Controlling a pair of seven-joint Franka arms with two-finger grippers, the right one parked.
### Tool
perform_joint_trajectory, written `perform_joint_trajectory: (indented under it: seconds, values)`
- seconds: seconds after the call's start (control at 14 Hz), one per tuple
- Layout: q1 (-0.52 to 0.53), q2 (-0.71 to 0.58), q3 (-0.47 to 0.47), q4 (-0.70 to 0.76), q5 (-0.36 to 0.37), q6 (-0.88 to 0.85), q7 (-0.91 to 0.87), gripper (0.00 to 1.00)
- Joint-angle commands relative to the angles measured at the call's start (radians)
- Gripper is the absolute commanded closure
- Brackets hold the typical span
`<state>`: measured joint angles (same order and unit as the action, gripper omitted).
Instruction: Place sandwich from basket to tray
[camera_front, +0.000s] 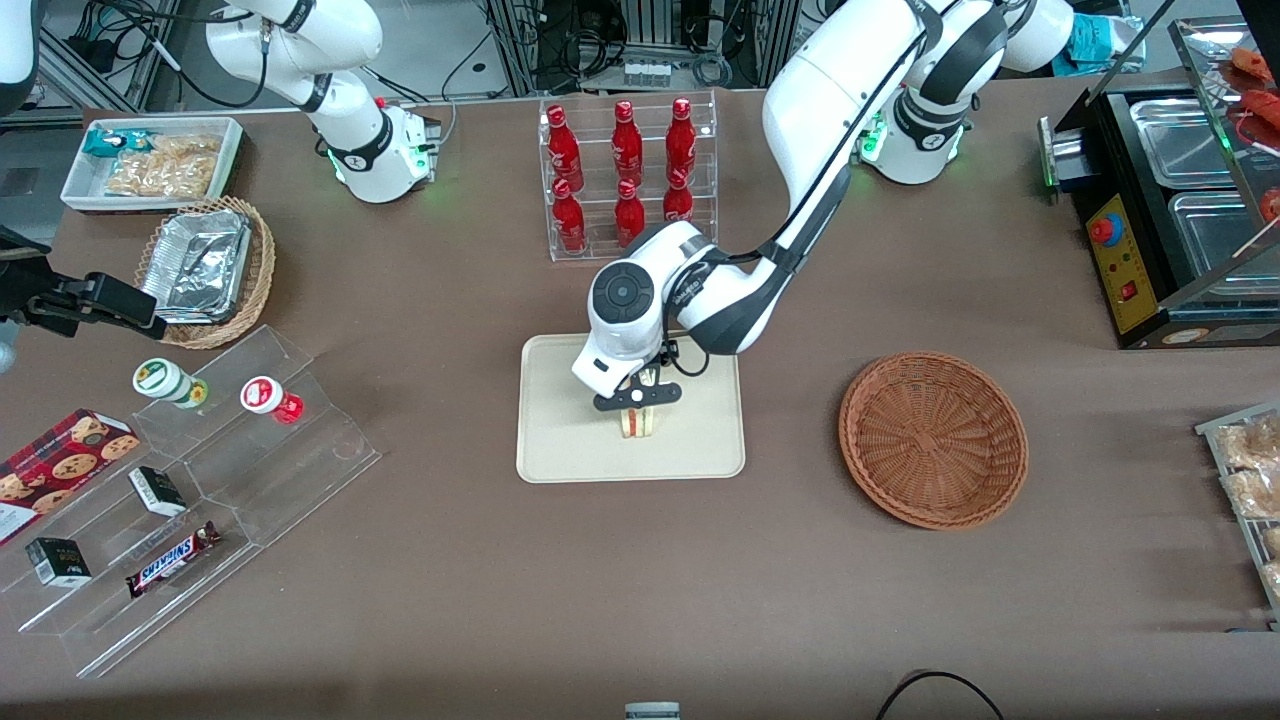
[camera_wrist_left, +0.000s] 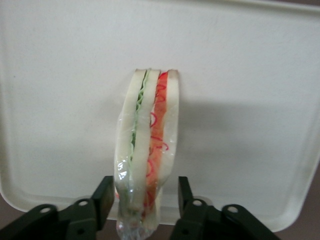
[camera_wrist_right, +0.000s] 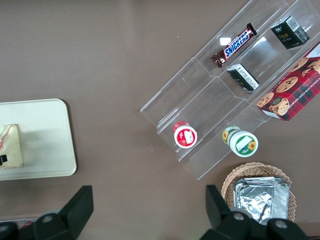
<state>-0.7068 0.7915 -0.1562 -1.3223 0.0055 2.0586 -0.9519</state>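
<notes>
Sandwich stands on the tray, between the claw's fingers.

Nearest the front camera, the sandwich (camera_front: 638, 422) sits on its edge on the tray (camera_front: 560, 440), well apart from the basket (camera_front: 932, 438), which has nothing in it. The claw (camera_wrist_left: 142, 197) is right above it, a finger on each side with small gaps, so it looks opened and not squeezing. The sandwich's long side runs straight away from the claw. Next, I think the claw just needs to lift straight up.
</notes>
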Motion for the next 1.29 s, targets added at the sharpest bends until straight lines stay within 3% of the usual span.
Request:
perform_joint_trajectory:
  seconds: [0.0,0.29,0.57,1.07,1.21]
  values:
    - [0.001,-0.086,0.018,-0.012,0.016,-0.047,-0.018,0.0]
    - [0.05,-0.22,0.073,-0.049,0.041,-0.234,-0.015,0.0]
    - [0.156,-0.345,0.073,-0.196,0.039,-0.246,-0.001,0.0]
    - [0.394,-0.636,0.073,-0.498,0.004,-0.262,0.376,0.0]
    - [0.447,-0.699,0.073,-0.521,0.004,-0.342,0.483,0.0]
